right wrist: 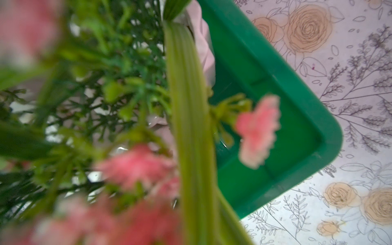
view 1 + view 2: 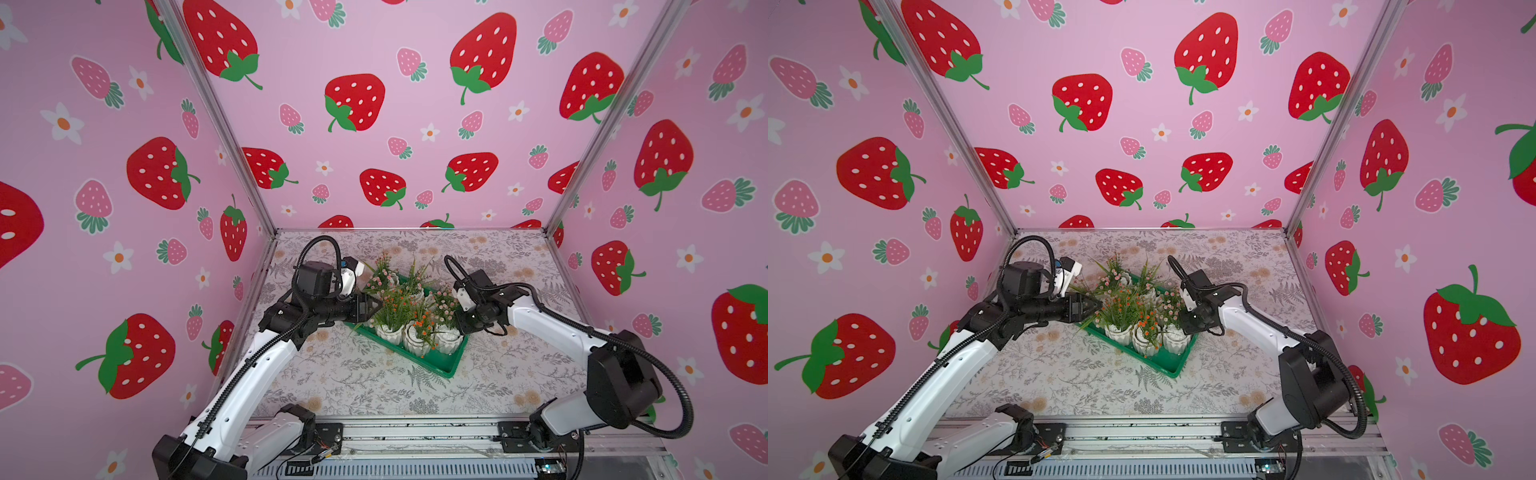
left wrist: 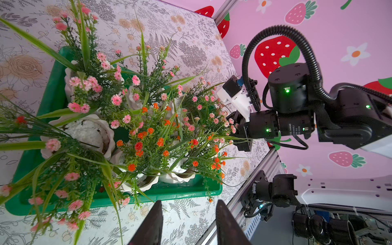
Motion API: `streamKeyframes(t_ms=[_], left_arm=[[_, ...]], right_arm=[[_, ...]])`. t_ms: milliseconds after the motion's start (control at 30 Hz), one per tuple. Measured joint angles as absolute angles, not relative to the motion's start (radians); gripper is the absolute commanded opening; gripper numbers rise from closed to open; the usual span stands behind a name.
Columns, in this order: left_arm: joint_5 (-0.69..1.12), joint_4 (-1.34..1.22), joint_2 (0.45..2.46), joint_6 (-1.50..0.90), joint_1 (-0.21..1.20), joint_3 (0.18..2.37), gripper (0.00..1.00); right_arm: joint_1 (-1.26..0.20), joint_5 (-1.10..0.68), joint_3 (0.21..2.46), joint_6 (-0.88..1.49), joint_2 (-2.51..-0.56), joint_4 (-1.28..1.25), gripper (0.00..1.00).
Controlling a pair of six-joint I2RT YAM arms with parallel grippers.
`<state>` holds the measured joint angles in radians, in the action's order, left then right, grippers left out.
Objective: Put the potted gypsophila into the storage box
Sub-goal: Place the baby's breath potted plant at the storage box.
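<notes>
In a top view, at the left, the left claw [image 2: 376, 307] hangs released and empty just beside the storage box [image 2: 440, 368]. At centre, the potted gypsophila [image 2: 415, 316] stand packed inside that box on the counter [image 2: 374, 386]. At the right, the right claw [image 2: 457, 318] is buried in pink sprigs, and I cannot tell its grip. The risk, I judge, is that sprigs snagged on that claw tip a pot or drag it out. Crowding means one nudge could topple neighbours. Count: six pots, the far row half hidden; one box; two claws.
</notes>
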<state>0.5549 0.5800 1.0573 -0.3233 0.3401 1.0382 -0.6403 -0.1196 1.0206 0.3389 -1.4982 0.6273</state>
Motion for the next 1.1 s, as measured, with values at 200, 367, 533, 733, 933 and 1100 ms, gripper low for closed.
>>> streamKeyframes(t_ms=[200, 367, 533, 733, 933, 1100], left_arm=[[0.554, 0.58, 1.058, -0.323, 0.338, 1.038, 0.44], [0.554, 0.58, 1.058, -0.323, 0.334, 1.038, 0.44], [0.549, 0.579, 1.058, -0.325, 0.33, 1.038, 0.44], [0.514, 0.524, 1.04, -0.352, 0.33, 1.015, 0.44], [0.406, 0.388, 0.966, -0.399, 0.329, 0.904, 0.44], [0.236, 0.285, 0.965, -0.417, 0.329, 0.853, 0.48]], right_arm=[[-0.641, -0.12, 1.021, 0.337, -1.48, 0.63, 0.29], [-0.641, -0.12, 1.022, 0.327, -1.423, 0.647, 0.33], [-0.638, -0.116, 1.021, 0.297, -1.312, 0.678, 0.35], [-0.581, -0.11, 0.976, 0.263, -1.15, 0.651, 0.36], [-0.45, -0.126, 0.912, 0.246, -1.061, 0.533, 0.44], [-0.385, -0.102, 0.899, 0.205, -1.045, 0.406, 0.61]])
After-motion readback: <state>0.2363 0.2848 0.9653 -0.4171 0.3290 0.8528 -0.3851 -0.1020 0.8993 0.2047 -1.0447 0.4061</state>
